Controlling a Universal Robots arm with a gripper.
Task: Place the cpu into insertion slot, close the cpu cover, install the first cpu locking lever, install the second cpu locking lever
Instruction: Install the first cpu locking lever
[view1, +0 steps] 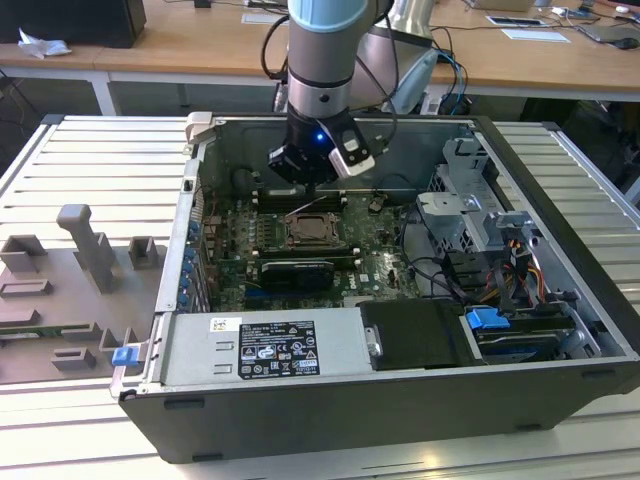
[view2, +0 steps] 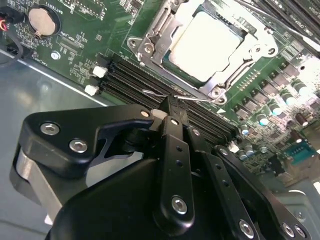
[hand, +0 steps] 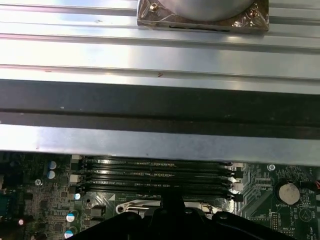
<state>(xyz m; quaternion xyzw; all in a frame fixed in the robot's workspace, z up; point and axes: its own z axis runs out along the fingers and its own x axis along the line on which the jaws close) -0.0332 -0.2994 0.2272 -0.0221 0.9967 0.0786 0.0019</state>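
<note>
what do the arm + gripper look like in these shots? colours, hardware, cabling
The arm is a silver-grey tube under a pale blue joint cap, then a black wrist with a blue light and a white-edged block. Black cables loop behind. The gripper is matte black, linkage fingers with silver screw heads.

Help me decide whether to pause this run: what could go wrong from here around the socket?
1. The gripper tip sits at the thin wire locking lever. It could slip off, and the lever might spring away.
2. The memory slots lie right beside that lever, so a slip might scrape them or the green board.
</note>
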